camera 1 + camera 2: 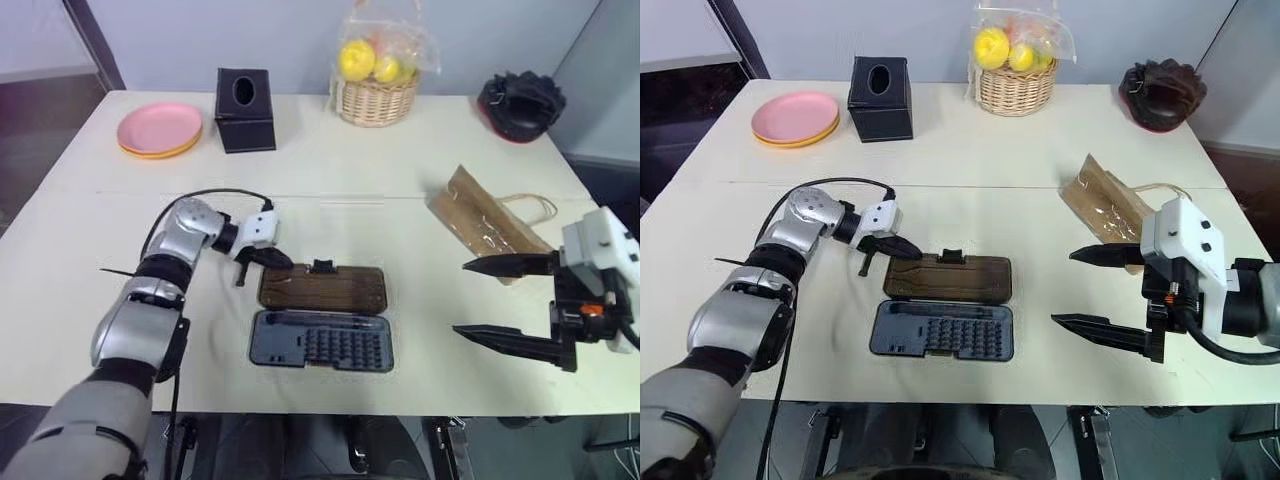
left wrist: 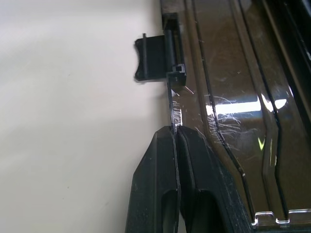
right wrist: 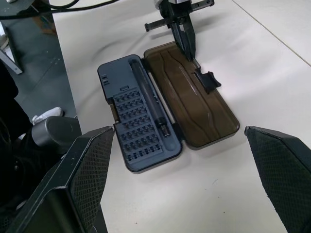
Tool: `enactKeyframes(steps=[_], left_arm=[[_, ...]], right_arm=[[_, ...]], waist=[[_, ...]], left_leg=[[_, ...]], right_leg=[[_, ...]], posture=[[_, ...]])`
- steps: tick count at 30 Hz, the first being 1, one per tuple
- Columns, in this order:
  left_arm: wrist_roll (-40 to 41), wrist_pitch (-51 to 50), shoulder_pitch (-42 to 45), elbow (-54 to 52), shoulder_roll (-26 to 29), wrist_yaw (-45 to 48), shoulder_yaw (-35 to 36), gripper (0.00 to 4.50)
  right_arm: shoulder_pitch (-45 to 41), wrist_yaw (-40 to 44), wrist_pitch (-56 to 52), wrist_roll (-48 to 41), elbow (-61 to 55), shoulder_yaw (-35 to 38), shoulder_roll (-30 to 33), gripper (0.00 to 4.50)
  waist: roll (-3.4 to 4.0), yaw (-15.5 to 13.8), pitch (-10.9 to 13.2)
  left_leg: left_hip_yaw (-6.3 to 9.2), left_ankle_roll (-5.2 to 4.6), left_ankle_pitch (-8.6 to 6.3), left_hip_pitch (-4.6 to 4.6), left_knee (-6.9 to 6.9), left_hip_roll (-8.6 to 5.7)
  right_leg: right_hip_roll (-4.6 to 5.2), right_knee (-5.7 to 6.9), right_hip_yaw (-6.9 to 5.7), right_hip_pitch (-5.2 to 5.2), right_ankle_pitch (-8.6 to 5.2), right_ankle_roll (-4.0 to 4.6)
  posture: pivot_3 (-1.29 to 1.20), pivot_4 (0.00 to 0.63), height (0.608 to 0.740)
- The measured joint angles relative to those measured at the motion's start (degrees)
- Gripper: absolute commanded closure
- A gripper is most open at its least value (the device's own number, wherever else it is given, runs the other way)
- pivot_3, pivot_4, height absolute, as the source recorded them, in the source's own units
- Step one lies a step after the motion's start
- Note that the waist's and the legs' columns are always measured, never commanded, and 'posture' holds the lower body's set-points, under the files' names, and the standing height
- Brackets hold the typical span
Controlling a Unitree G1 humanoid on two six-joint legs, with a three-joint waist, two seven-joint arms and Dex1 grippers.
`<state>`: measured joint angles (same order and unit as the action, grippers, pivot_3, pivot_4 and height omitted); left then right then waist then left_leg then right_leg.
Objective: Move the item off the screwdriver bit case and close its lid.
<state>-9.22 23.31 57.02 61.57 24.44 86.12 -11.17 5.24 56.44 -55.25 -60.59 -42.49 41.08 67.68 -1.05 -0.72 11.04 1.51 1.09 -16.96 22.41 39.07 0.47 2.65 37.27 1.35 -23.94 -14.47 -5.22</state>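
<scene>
While the screwdriver bit case (image 1: 322, 340) lies open mid-surface | left gripper (image 1: 262, 258): fingers closed together at the far-left edge of the lid (image 1: 323, 288), gripping it | lid unshut | paper bag (image 1: 487, 226) already off, far right | right gripper (image 1: 503, 301): fingers wide apart, empty

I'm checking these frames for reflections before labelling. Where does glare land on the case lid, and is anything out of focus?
Left wrist view: a bright streak of glare crosses the lid and shows up fine scratches; the left gripper is soft, being so close. Right wrist view: the lid reflects little, the right gripper's fingers are blurred.
</scene>
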Motion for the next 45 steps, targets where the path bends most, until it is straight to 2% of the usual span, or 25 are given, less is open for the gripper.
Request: enactKeyframes(steps=[5,19,22,26,29,31,34,37,41,45], left_arm=[[-0.07,0.65,-0.31,-0.39,-0.29,-1.68,-0.61,4.41],[1.10,-1.95,-1.83,-3.53,2.62,-2.38,-1.44,4.41],[2.12,-4.88,-2.68,-5.61,3.44,-2.36,-1.30,3.53],[4.22,-8.97,-5.00,-10.39,7.00,-2.66,0.40,1.57],[8.82,-16.34,-8.66,-20.37,10.06,-2.22,3.49,1.57],[14.08,-25.53,-11.10,-30.44,12.90,-0.87,5.94,1.57],[26.17,-44.77,-16.08,-50.51,19.70,2.70,9.82,1.57],[37.15,-58.71,-24.68,-69.42,25.68,4.52,11.90,2.41],[37.82,-58.51,-39.18,-80.62,28.31,4.11,8.01,4.39],[33.49,-53.69,-45.97,-80.96,28.08,-0.09,4.57,4.45]], right_arm=[[2.31,2.09,1.88,3.09,-0.20,-1.55,-0.30,0.00],[-0.88,3.88,7.27,7.65,3.35,-8.69,-0.45,0.00],[-1.38,4.94,8.57,8.80,4.85,-10.04,-0.67,0.00],[-2.82,6.10,10.27,10.47,7.04,-12.80,-0.67,0.00],[-4.83,6.76,11.35,11.25,8.11,-15.45,-0.67,0.00],[-6.68,7.03,11.98,11.85,8.85,-17.72,-0.71,0.00],[-10.89,7.09,12.65,13.37,10.85,-22.68,-1.22,0.00],[-17.92,6.92,13.25,15.68,13.74,-30.09,-3.41,0.00],[-28.33,6.51,13.65,20.92,19.29,-40.95,-9.60,0.00],[-37.14,6.47,16.04,29.22,27.39,-51.67,-16.73,0.00]], waist=[[0.02,-0.06,-0.04],[0.04,1.26,-0.06],[0.04,1.57,-0.05],[0.05,1.52,-0.05],[0.05,1.45,-0.03],[0.05,1.43,-0.02],[0.06,1.62,0.00],[0.24,1.82,-0.02],[0.33,1.87,0.00],[0.31,1.30,0.01]], left_leg=[[0.02,-0.03,-0.02,-0.14,0.07,-0.03],[0.02,-0.04,-0.02,-0.34,0.08,0.12],[0.04,-0.04,-0.02,-0.35,0.08,0.15],[0.09,-0.03,-0.02,-0.26,0.08,0.19],[0.16,-0.03,-0.01,-0.14,0.08,0.27],[0.16,-0.03,-0.01,-0.07,0.09,0.25],[0.14,-0.02,-0.02,-0.07,0.08,0.26],[0.09,-0.02,-0.02,-0.14,0.05,0.27],[0.03,-0.01,-0.01,-0.24,0.03,0.32],[0.02,0.01,0.01,-0.11,0.06,0.29]], right_leg=[[0.01,-0.10,-0.02,0.27,0.02,-0.05],[-0.12,-0.07,0.00,0.38,0.03,-0.05],[-0.15,-0.05,0.01,0.36,0.03,-0.05],[-0.15,-0.04,0.01,0.27,0.03,-0.05],[-0.08,-0.05,0.02,0.18,0.04,-0.05],[-0.06,-0.05,0.02,0.12,0.04,-0.05],[-0.02,-0.06,0.05,0.10,0.04,-0.06],[0.00,-0.07,0.09,0.12,0.03,-0.05],[-0.12,-0.04,0.14,0.13,0.00,0.02],[-0.15,-0.05,0.10,0.02,0.03,0.13]], posture=[[0.00,0.150,0.740],[0.00,0.150,0.740],[0.00,0.150,0.740],[0.00,0.150,0.740],[0.00,0.150,0.740],[0.00,0.150,0.740],[0.00,0.150,0.740],[0.00,0.150,0.740],[0.00,0.150,0.740],[0.00,0.150,0.740]])
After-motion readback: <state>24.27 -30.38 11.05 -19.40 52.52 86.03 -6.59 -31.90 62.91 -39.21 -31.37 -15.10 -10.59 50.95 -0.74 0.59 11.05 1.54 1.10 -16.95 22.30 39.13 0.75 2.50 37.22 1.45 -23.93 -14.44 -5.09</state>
